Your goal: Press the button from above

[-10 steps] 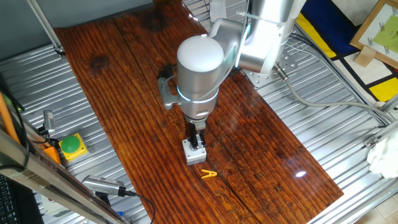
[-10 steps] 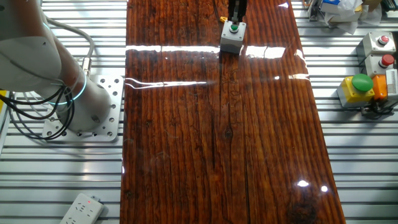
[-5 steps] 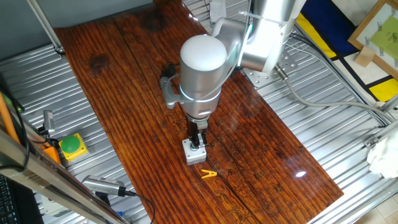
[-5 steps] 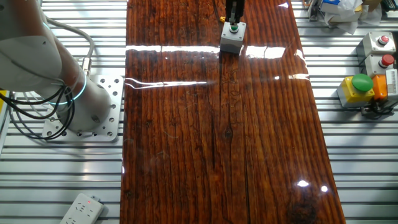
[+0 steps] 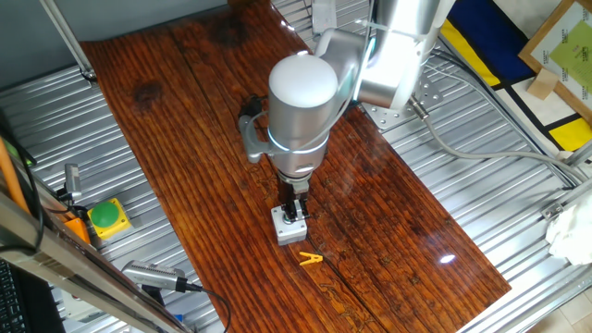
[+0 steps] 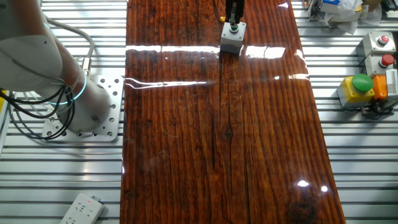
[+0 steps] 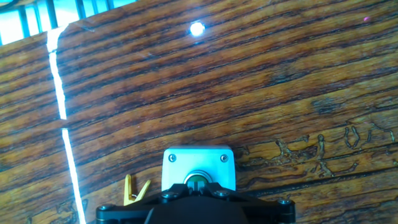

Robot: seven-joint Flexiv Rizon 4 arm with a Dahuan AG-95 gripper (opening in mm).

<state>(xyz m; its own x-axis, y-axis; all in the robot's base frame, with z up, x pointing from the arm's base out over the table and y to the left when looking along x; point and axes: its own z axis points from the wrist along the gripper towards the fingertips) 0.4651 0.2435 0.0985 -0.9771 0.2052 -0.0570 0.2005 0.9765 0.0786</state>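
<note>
The button (image 6: 232,27) sits in its small light-grey box (image 6: 231,41) at the top centre of the other fixed view, on the dark wooden table (image 6: 217,137); in one fixed view the box (image 5: 288,228) lies at lower centre of the frame.

Changes, largest first:
- A second ago the arm's head stood a little higher and further left in one fixed view; it has since dropped slightly and now looks settled.
- In the other fixed view the green cap was plainly visible a second ago. Now the gripper (image 6: 233,23) covers only part of it, tip right at the cap.
- Judgement: the press is under way or just made. Contact looks likely; how far the cap is pushed in cannot be told.

Gripper state: the fingers are closed. The hand view shows only the dark gripper body at bottom edge, with the box (image 7: 199,168) directly ahead.

Surroundings, largest first:
- Yellow-housed green button (image 6: 357,87) at the right edge, off the wood, well apart.
- Two small boxes with red buttons (image 6: 379,53) above it.
- White power strip (image 6: 81,208), lower left.
- Yellow clip (image 5: 312,259) just beside the box, not touching.

Nothing obstructs the downward path.
</note>
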